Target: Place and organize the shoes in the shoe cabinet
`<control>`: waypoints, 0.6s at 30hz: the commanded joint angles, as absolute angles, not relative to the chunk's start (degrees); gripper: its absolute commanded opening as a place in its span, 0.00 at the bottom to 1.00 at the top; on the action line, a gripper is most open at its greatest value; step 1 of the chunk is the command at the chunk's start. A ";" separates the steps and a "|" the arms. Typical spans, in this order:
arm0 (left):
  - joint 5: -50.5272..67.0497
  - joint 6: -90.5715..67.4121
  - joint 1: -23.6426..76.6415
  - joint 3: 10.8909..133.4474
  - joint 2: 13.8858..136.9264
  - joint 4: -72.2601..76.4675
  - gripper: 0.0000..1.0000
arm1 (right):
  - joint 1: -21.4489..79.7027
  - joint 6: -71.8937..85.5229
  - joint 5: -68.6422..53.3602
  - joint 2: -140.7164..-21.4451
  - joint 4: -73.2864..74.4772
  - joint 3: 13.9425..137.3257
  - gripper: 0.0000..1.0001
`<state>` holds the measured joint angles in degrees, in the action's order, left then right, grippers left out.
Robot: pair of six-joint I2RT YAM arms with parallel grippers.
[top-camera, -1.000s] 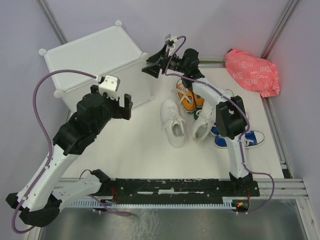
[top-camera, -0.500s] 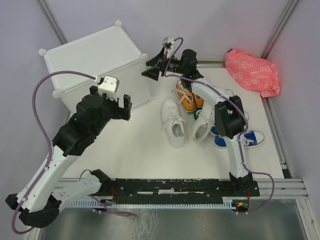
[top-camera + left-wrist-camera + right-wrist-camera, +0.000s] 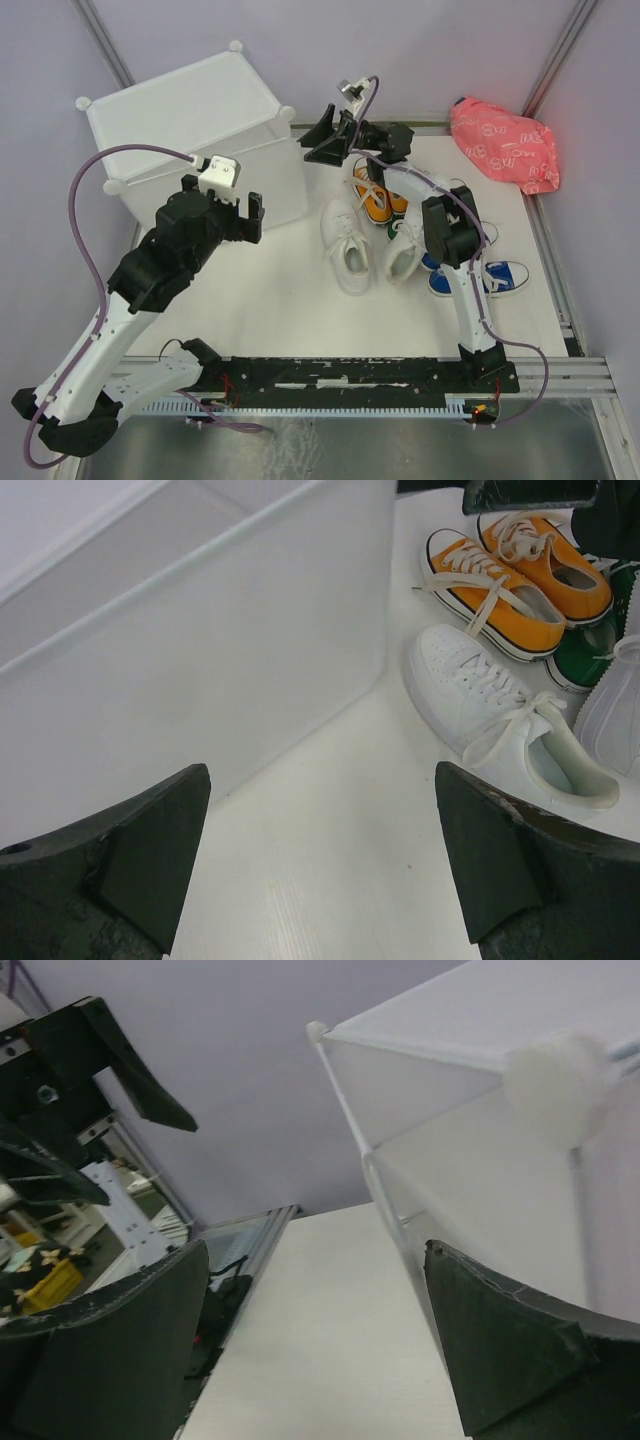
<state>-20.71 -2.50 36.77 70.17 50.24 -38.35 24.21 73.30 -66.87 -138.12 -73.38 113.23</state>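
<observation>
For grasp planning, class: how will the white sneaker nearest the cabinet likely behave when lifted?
The white sneaker looks soft-walled, so its open collar may squash. Its loose laces would probably dangle. Flat sole: unlikely to roll.

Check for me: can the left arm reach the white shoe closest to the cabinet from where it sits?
Probably yes. The left pincer is open and empty, and the white shoe lies just ahead to its right with only bare table between. The shoe cabinet wall stands close on the other side.
</observation>
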 commanded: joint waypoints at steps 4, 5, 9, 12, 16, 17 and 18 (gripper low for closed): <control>-20.44 -0.09 36.91 70.83 49.52 -34.61 0.99 | 30.05 78.76 -75.86 -127.26 -82.62 101.17 0.95; -20.32 -0.08 36.91 70.88 49.60 -34.53 0.99 | 30.58 78.47 -76.13 -125.63 -82.62 98.66 0.95; -19.92 0.00 36.91 71.22 49.77 -33.90 0.99 | 33.06 76.77 -76.63 -116.95 -82.62 85.95 0.94; -19.41 0.04 36.94 72.55 50.54 -34.07 0.99 | 34.67 76.19 -76.28 -110.52 -82.56 77.17 0.94; -19.15 -0.13 36.95 75.85 51.75 -34.66 0.99 | 37.10 75.64 -75.51 -102.05 -81.14 66.43 0.94; -19.15 -0.28 36.96 76.71 52.09 -34.71 0.99 | 37.83 74.61 -74.77 -99.95 -79.77 63.71 0.93; -19.22 -0.39 36.94 77.56 52.45 -34.73 0.99 | 38.78 72.00 -73.94 -97.78 -77.59 61.40 0.93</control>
